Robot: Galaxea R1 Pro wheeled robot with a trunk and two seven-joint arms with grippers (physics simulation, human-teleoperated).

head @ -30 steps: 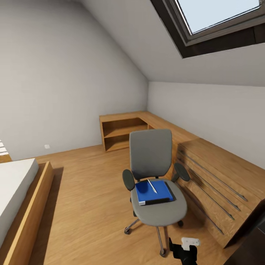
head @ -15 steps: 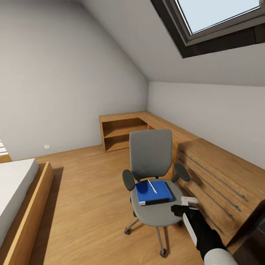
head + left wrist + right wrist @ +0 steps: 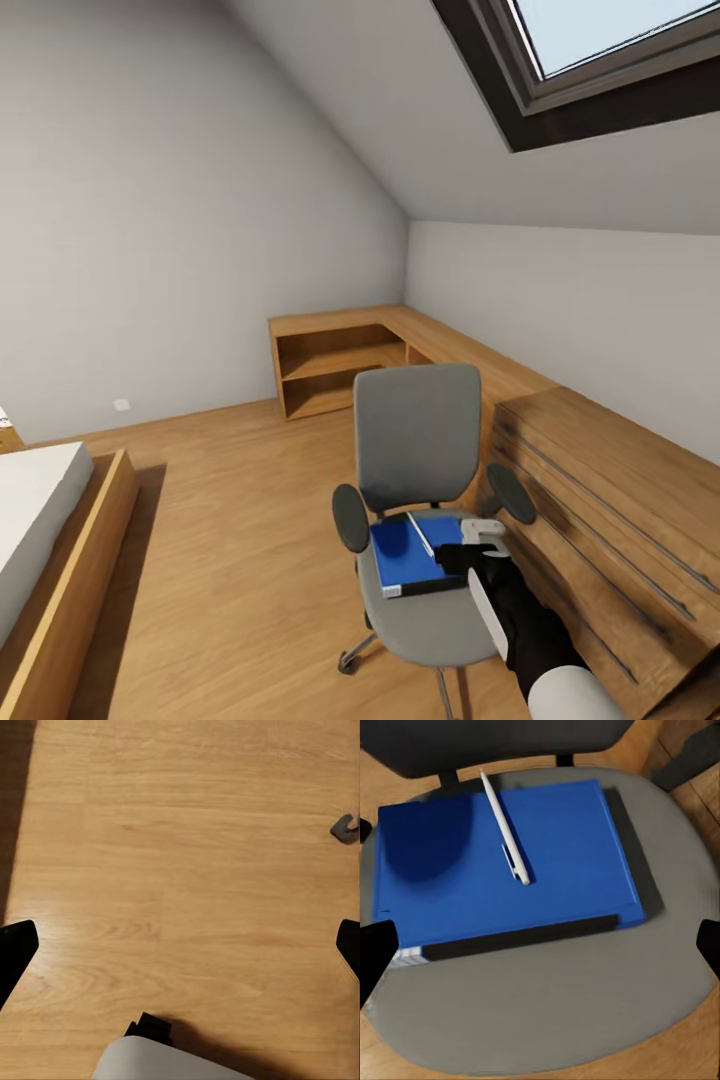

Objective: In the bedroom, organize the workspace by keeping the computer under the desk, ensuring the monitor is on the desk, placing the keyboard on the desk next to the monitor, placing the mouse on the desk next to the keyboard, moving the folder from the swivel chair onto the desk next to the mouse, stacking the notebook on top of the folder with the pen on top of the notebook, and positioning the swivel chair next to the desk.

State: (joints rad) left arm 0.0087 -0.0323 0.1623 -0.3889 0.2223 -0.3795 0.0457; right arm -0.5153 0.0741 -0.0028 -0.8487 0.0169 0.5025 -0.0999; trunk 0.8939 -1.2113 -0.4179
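Since half a second ago the head camera has tipped and drawn closer, so the whole room sits differently in the picture, and the right arm has reached further forward: the right claw [image 3: 470, 545] now hangs over the right side of the swivel chair [image 3: 420, 470] seat, just beside the folder [image 3: 412, 553], where before it was off the seat's front corner. No writing or label can be read on anything here. The folder is a flat bright blue rectangle with a black edge along its near side and a white spine at one end, lying flat on the grey seat [image 3: 547, 1020] between the dark armrests. A white pen [image 3: 504, 829] lies slantwise on top of it, touching the blue cover. In the right wrist view the right claw's two dark fingertips [image 3: 375, 952] stand wide apart at either side of the seat, closed on nothing. The left claw [image 3: 180, 952] is likewise spread apart above the bare wooden floor [image 3: 180, 832], with a grey castor [image 3: 346, 829] at the edge of that view. The chair stands just beside a low oak chest [image 3: 610, 500] with long bar handles.
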